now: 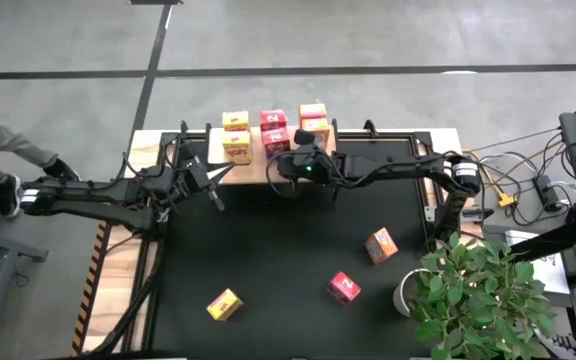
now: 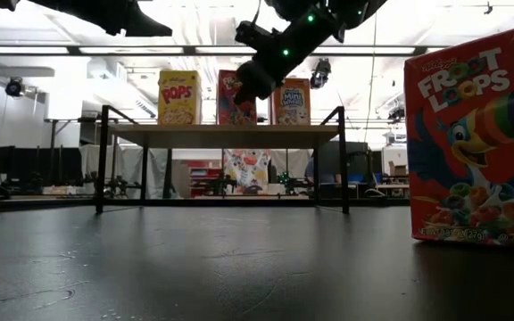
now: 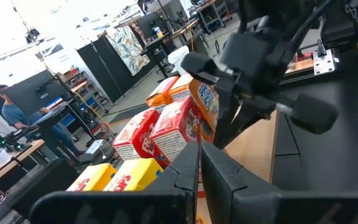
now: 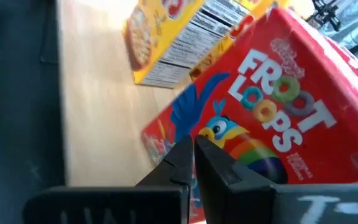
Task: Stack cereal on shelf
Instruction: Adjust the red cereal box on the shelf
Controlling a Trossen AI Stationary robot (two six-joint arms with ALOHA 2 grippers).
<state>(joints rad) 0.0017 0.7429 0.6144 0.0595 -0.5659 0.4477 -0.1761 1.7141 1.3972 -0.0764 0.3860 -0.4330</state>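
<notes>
At the 12 o'clock edge of the black mat, the shelf already carries six cereal boxes in three colour pairs: yellow, pink-red, orange, each with a second box of the same colour behind it. Grouping by colour looks deliberate.

Right gripper sits at the shelf's front edge, just in front of the pink-red pair. Jaws fully closed, nothing between them; the wrist view shows the tips pressed together right against the Froot Loops front. My read: closed tips are being used to nudge or square that box, not to carry it.

Left gripper hovers near the shelf's 9 o'clock end, also clamped shut on nothing. Looks parked.

Three boxes remain loose on the mat: yellow at about 7 o'clock, pink-red at about 5, orange at about 4. All well apart from the shelf.

Roughly two-thirds done, I'd say. Next pick needs the jaws opened first.
</notes>
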